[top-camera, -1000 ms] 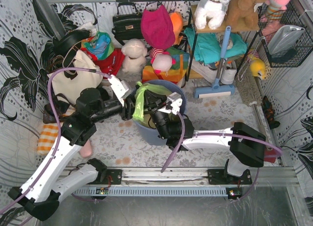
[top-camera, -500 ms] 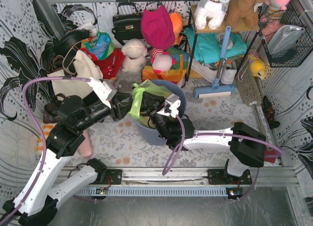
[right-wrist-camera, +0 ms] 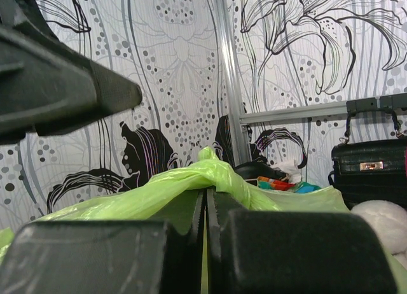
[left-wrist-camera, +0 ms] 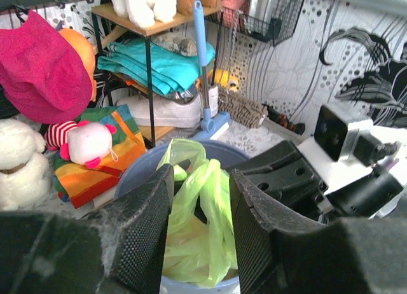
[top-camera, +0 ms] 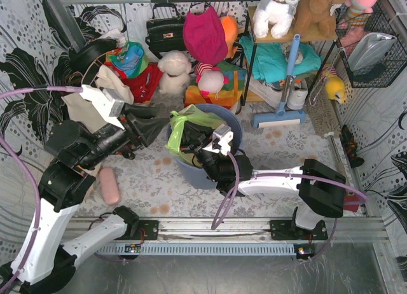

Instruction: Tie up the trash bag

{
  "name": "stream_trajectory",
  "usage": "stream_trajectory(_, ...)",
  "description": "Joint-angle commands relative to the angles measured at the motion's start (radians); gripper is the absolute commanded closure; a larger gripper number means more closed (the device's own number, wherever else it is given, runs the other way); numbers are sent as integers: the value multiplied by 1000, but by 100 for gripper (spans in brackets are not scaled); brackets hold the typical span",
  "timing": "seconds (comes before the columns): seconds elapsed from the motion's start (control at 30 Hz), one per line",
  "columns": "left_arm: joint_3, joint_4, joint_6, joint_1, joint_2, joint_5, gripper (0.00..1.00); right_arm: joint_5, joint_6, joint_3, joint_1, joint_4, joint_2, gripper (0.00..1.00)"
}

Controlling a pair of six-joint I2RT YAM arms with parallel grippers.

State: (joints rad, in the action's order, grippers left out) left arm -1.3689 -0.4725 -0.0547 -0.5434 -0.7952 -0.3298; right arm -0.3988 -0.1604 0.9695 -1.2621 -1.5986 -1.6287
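While the right gripper pinches the trash bag in the blue bin, the left gripper gapes empty left of it.

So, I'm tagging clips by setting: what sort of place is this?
Likely a staged household storage corner: floral wallpaper, a black handbag, a white plush toy, a blue bin holding the trash bag.

1. the trash bag is thin, translucent light-green plastic, crinkled and glossy.
2. it sits inside the blue bin, towards the bin's left side, with its top rising above the bin's rim.
3. its upper plastic is gathered into a twisted, ropy ridge with a small peak.
4. the right gripper pinches a fold of it just above the bin.
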Motion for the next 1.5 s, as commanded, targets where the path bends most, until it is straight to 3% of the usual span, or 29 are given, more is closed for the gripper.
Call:
stream_trajectory(0.0, -59, 34, -115, -6, -30, 73, 51, 28, -17, -5, -3, -67, 38, 100)
stream_trajectory(0.2, -99, 13, -302, -6, -103, 148, 50, 19, -25, -4, -4, -67, 41, 100)
stream_trajectory(0.37, -94, -21, -372, -7, -118, 164, 47, 21, -30, 1, -3, -53, 47, 100)
stream_trajectory(0.77, -76, -48, -383, -6, -157, 124, 49, 14, -29, -2, -5, -54, 47, 100)
stream_trajectory(1.2, -77, -106, -356, -6, -179, 169, 50, 3, -19, 9, -5, -51, 38, 100)
stream_trajectory(1.47, -76, -87, -358, -4, -182, 153, 57, 5, -18, 10, -5, -49, 37, 100)
